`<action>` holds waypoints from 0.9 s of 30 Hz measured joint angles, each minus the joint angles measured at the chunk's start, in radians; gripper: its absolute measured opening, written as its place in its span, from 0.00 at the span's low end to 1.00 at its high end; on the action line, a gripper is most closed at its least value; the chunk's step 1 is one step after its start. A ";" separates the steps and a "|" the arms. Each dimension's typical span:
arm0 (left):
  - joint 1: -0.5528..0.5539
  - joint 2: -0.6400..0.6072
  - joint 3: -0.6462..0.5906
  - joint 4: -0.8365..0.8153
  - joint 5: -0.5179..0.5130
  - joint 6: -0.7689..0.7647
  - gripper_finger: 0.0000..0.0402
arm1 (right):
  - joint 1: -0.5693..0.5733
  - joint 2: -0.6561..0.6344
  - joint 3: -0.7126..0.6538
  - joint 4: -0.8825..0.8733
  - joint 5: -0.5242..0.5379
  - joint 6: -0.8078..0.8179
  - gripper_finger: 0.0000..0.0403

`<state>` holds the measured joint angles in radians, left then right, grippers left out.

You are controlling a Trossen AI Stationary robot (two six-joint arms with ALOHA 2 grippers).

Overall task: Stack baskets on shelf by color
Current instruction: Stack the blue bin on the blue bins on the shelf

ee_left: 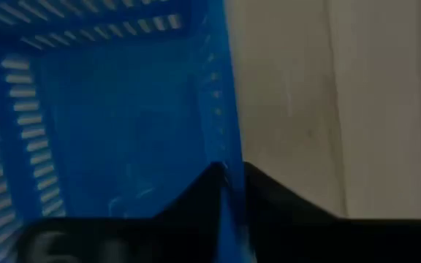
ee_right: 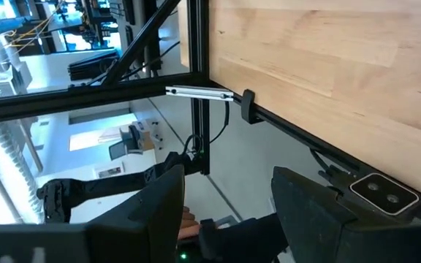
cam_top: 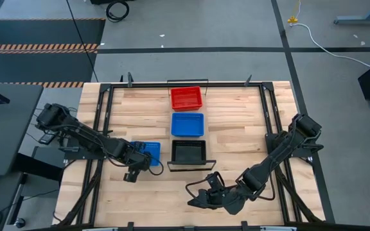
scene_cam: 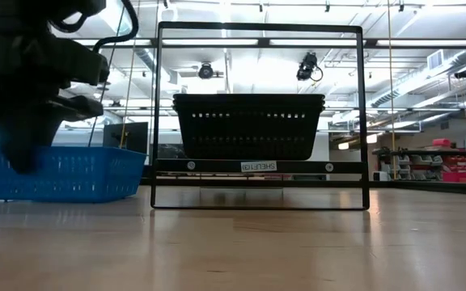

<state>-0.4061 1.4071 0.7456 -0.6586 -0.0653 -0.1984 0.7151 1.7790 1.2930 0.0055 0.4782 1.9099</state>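
Note:
A red basket (cam_top: 186, 97), a blue basket (cam_top: 187, 124) and a black basket (cam_top: 189, 153) stand in a row on the shelf (cam_top: 190, 167) inside a black frame. In the low view the black basket (scene_cam: 247, 125) rests by its bottom on the shelf bar (scene_cam: 257, 166). A second blue basket (cam_top: 150, 150) sits on the tabletop left of the shelf. My left gripper (cam_top: 141, 160) is shut on it. My right gripper (cam_top: 201, 196) hovers open near the table's near edge, touching nothing. My left gripper (ee_left: 229, 172) pinches a side wall (ee_left: 224, 131) of the second blue basket at its rim, one finger inside and one outside. The fingers come slanting down from the table's left. In the low view the basket's bottom (scene_cam: 63, 194) sits level with the tabletop.
The black frame (scene_cam: 156, 113) stands around the shelf, its posts at the shelf's ends. Bare planked tabletop (cam_top: 249, 128) lies right of the shelf. My right arm (cam_top: 281, 151) stretches along the right side. Dark rails (cam_top: 101, 115) run along the table's left and right.

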 joint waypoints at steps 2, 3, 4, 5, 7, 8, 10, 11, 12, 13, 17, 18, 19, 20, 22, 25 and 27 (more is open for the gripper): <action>0.000 -0.001 0.000 -0.003 -0.007 -0.008 0.05 | 0.003 0.000 0.000 0.000 0.005 0.000 0.52; 0.003 -0.001 0.000 -0.004 -0.008 -0.020 0.03 | 0.004 0.000 0.000 0.001 0.016 0.000 0.52; 0.005 -0.001 0.001 -0.007 -0.007 -0.028 0.03 | 0.005 0.000 0.000 0.000 0.028 -0.001 0.52; 0.006 -0.001 0.004 -0.021 -0.006 -0.034 0.03 | 0.007 0.000 0.000 0.000 0.039 -0.003 0.52; 0.010 -0.006 0.019 -0.077 -0.006 -0.034 0.03 | 0.012 0.000 0.000 0.000 0.054 -0.010 0.52; 0.012 -0.010 0.030 -0.109 -0.005 -0.029 0.02 | 0.014 0.000 0.000 0.000 0.054 -0.017 0.52; 0.024 -0.026 0.061 -0.181 -0.007 -0.006 0.02 | 0.018 0.000 0.000 0.001 0.055 -0.031 0.52; 0.031 -0.037 0.078 -0.217 -0.012 0.003 0.02 | 0.021 0.000 0.000 0.001 0.056 -0.036 0.52; 0.041 -0.051 0.096 -0.250 -0.018 0.021 0.02 | 0.023 0.000 0.000 0.001 0.056 -0.043 0.52; 0.053 -0.066 0.116 -0.283 -0.028 0.031 0.02 | 0.025 0.000 0.000 0.002 0.056 -0.051 0.52; 0.117 -0.128 0.206 -0.383 -0.060 0.071 0.02 | 0.033 0.000 0.000 0.026 0.056 -0.082 0.52; 0.136 -0.140 0.232 -0.398 -0.068 0.078 0.02 | 0.035 0.000 0.000 0.034 0.056 -0.093 0.52; 0.155 -0.150 0.261 -0.402 -0.075 0.083 0.02 | 0.036 0.000 -0.001 0.044 0.057 -0.105 0.52; 0.175 -0.159 0.291 -0.408 -0.082 0.087 0.02 | 0.036 0.000 -0.001 0.058 0.061 -0.118 0.52; 0.214 -0.167 0.367 -0.413 -0.095 0.088 0.02 | 0.036 0.000 -0.001 0.083 0.078 -0.155 0.52; 0.258 -0.165 0.479 -0.362 -0.097 0.088 0.02 | 0.035 0.000 -0.001 0.112 0.094 -0.215 0.52; 0.280 -0.163 0.537 -0.289 -0.100 0.087 0.02 | 0.031 0.000 -0.001 0.129 0.106 -0.240 0.52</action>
<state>-0.1263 1.2443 1.2826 -0.9471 -0.1651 -0.1114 0.7459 1.7790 1.2922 0.1346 0.5843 1.6700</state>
